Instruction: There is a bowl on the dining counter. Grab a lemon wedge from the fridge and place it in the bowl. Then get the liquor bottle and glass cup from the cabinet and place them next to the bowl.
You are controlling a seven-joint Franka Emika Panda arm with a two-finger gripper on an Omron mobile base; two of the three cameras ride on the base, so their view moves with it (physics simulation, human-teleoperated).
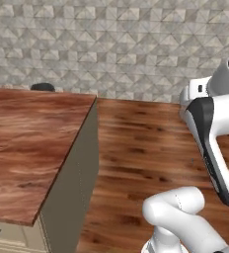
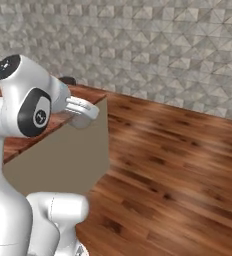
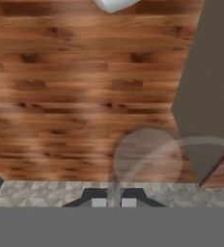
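The glass cup [image 3: 147,159] shows in the hand view as a translucent grey tumbler just beyond my gripper [image 3: 114,202]. Its round base and a faint arc of rim lie over the wooden floor. The two dark fingertips [image 3: 98,198] stand almost together on its wall, so the gripper is shut on it. The white hand [image 2: 83,110] hangs beside the corner of a reddish-brown wood-grain counter [image 1: 32,143]; I cannot tell whether this slab is the dining counter. The bowl, lemon wedge, fridge, liquor bottle and cabinet are out of view.
The counter ends in a flat grey side panel [image 1: 72,183] with a beige drawer front [image 1: 3,237] below its near edge. Two dark rounded shapes [image 1: 42,87] sit past its far edge. Wooden floor [image 1: 146,148] stretches right to a grey stone-tile wall [image 1: 116,44].
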